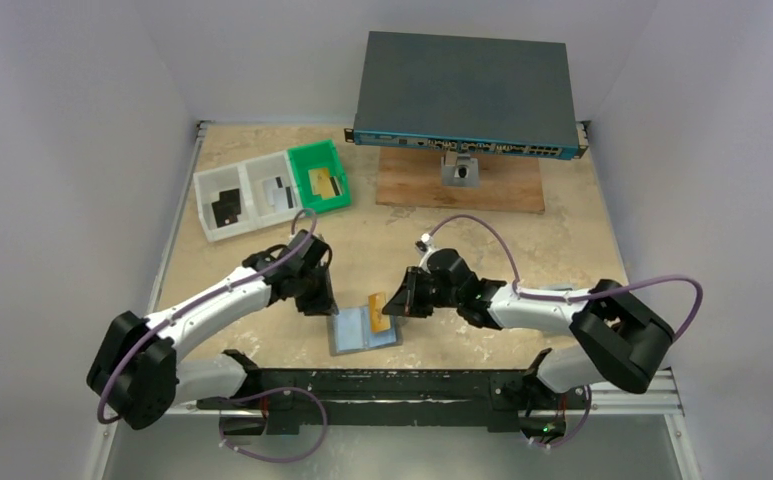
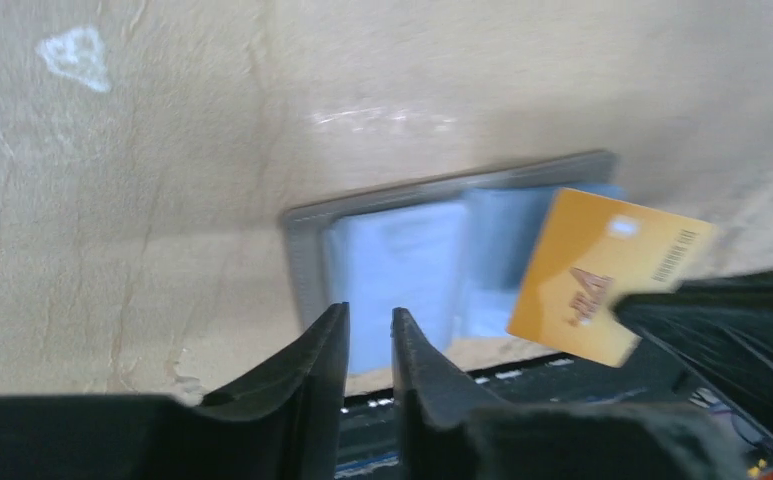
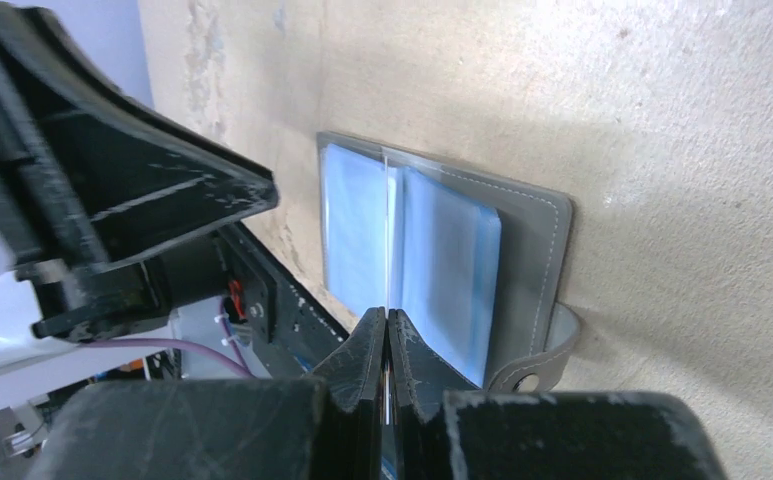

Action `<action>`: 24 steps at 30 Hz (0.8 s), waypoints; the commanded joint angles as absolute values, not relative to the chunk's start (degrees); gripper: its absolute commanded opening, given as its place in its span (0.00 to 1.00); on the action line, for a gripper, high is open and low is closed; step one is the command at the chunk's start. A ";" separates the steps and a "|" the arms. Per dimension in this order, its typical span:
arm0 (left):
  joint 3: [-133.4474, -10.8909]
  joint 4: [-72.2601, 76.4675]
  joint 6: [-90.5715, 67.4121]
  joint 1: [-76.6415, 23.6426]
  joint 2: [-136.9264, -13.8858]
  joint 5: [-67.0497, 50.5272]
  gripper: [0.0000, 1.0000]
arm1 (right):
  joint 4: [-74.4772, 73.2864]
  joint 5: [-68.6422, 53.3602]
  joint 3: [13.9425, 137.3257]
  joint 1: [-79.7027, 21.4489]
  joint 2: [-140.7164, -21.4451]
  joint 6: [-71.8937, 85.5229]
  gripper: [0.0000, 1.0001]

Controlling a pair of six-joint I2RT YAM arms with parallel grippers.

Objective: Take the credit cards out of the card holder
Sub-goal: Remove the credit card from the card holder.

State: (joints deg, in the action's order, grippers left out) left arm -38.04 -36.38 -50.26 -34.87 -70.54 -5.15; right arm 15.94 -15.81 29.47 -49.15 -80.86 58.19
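Near the front edge of the table [image 1: 402,240], between my two arms, the card holder [image 1: 347,333] lies spread open and flat, its bluish clear pockets facing up. My right gripper [image 3: 387,325] is clamped tight on a gold card [image 2: 602,270], pinching it by one edge. From the right wrist I see that card only as a thin line between the closed fingers, right above the holder's middle fold. From the left wrist the card shows tilted over the holder, and I cannot tell whether its far corner touches the pockets. My left gripper [image 2: 370,322] sits at the holder's left side with its jaws a narrow slit apart and nothing between them. At the back left, well apart from the holder, the white tray [image 1: 200,200] holds black cards [image 1: 227,208] in its left compartment and silver-grey cards [image 1: 278,192] in its right. The green tray [image 1: 317,148] just beside it holds a second gold card [image 1: 324,182]. A large grey box [image 1: 467,90] with ports stands at the back.
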 commanded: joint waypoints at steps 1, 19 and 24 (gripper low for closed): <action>-46.71 -42.03 -45.67 -34.58 -64.47 -4.57 0.30 | 15.65 -18.52 32.39 -47.29 -77.46 57.46 0.00; -44.02 -23.51 -47.63 -31.10 -59.55 -31.92 0.51 | 46.04 -40.41 30.86 -40.31 -79.63 73.94 0.00; -41.74 -19.34 -49.77 -30.01 -58.85 -35.18 0.43 | 52.36 -41.57 29.48 -40.31 -81.69 77.14 0.00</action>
State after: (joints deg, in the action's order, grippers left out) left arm -43.24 -25.39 -47.55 -30.87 -60.14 -30.39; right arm 42.65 -38.22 30.33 -40.42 -81.03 72.84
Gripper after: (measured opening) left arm 0.465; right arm 0.004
